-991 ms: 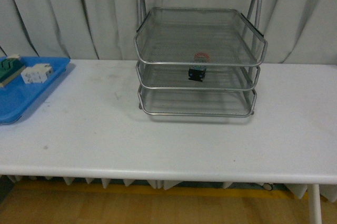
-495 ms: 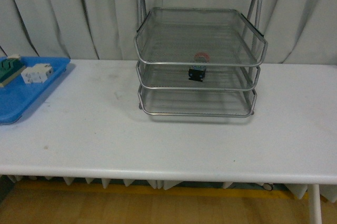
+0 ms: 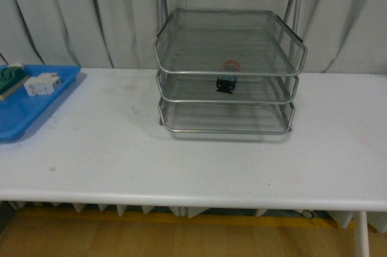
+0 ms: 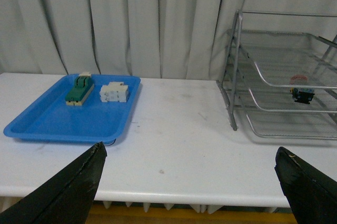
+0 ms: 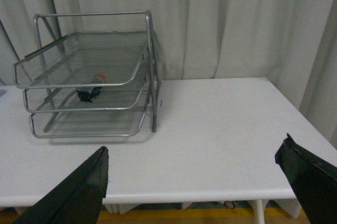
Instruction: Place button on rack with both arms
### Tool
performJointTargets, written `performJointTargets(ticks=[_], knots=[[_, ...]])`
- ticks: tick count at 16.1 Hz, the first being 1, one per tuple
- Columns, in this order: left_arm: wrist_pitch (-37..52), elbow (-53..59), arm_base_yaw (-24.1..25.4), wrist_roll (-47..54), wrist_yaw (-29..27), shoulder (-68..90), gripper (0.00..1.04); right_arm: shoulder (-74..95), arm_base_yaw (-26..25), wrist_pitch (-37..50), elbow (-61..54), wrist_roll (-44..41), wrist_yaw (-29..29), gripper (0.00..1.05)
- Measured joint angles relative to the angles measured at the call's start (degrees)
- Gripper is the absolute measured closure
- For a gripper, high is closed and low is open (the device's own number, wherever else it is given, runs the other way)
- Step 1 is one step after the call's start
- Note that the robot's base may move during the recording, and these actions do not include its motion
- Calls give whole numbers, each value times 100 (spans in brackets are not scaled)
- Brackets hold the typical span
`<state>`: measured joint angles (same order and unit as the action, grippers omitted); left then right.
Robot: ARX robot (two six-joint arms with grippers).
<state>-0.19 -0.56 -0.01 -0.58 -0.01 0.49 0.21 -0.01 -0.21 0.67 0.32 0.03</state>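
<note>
Front view: we see the rack (image 3: 228,63) standing on the white table (image 3: 181,160), back near the curtain (image 3: 60,15). The button (image 3: 227,80) sits in the rack's middle tier, near its front edge, red cap seen through the top tier's mesh and dark body below it. At the far left of the table lies a blue tray (image 3: 30,103), cut by the frame edge, carrying a white block part (image 3: 41,84) and a green-and-cream part (image 3: 11,79). Neither arm appears here.

Left wrist view: this one gives us the whole blue tray (image 4: 68,116), which the front view crops, with the green-and-cream part (image 4: 80,88) and white block part (image 4: 115,91) side by side toward its far end. The rack (image 4: 284,76) is seen from its side, partly cut off, the button (image 4: 303,93) again on the middle tier. The left gripper (image 4: 192,187) shows only as two black fingertips (image 4: 71,190) in the lower corners, spread wide with nothing between them, well clear of the table's things.

Right wrist view: we get the rack (image 5: 89,71) from its other side and the bare stretch of table (image 5: 221,129) beyond it, which the left wrist view lacks. The button (image 5: 90,90) rests on the middle tier. The right gripper (image 5: 195,187) likewise has its fingertips (image 5: 73,195) set wide apart, holding nothing. The blue tray is outside this view.
</note>
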Motion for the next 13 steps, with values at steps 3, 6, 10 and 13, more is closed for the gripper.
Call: performJointTargets(ticks=[3, 6, 10, 13], knots=[[0, 0, 0, 0, 0, 0, 7, 0, 0, 0, 0, 0, 0, 6], [-2, 0, 0, 0, 0, 0, 7, 0, 0, 0, 0, 0, 0, 6], [0, 0, 0, 0, 0, 0, 7, 0, 0, 2, 0, 0, 0, 6], [-2, 0, 0, 0, 0, 0, 7, 0, 0, 0, 0, 0, 0, 6]])
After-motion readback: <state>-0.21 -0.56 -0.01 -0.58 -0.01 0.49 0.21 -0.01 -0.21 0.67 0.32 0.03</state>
